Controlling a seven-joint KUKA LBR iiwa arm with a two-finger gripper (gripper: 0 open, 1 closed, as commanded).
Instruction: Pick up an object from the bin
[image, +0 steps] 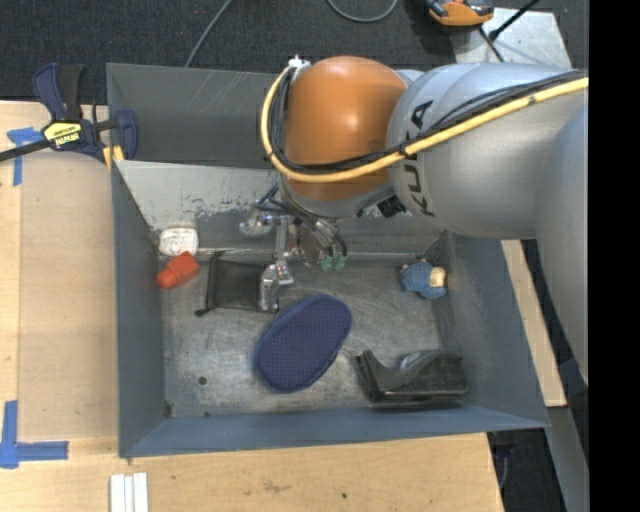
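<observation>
Near the back middle of the bin (140, 330): gripper (276, 282) low at the right edge of a flat black rectangular pad (232, 283). Just in front, touching neither: blue oval mesh pad (303, 342), long axis slanting front-left to back-right. Gripper opening impossible to tell; nothing visibly held.

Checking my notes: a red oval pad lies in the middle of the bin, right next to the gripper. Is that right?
Not quite: the oval pad is dark blue, not red. The camera view shows it in the middle of the bin, right next to the gripper.
</observation>
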